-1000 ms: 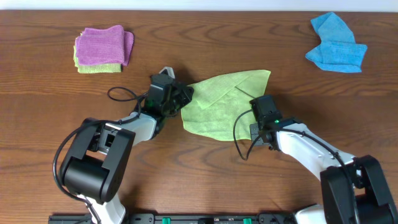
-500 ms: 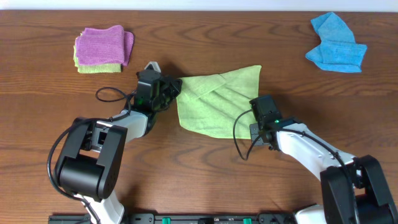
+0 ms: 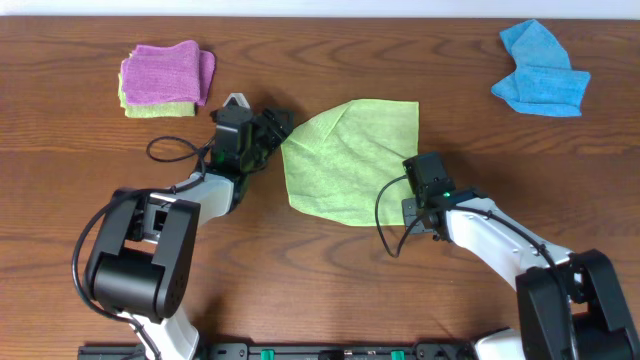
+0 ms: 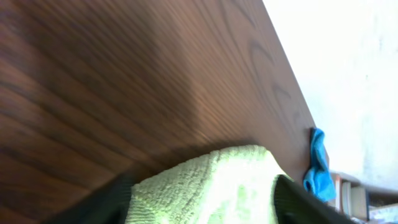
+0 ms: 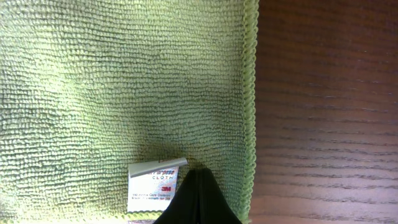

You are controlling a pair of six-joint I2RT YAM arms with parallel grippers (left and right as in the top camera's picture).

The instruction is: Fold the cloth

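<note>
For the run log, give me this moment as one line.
cloth: spread open on table | left hand: open, straddling cloth edge | right hand: shut, tip on cloth beside tag

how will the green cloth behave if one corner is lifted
Probably floppy: the cloth lies flat with soft creases, so a lifted corner should drape rather than hold shape. Likely light, since it looks thin. Its looped texture looks grippy, so it may drag on the table rather than slide.
</note>
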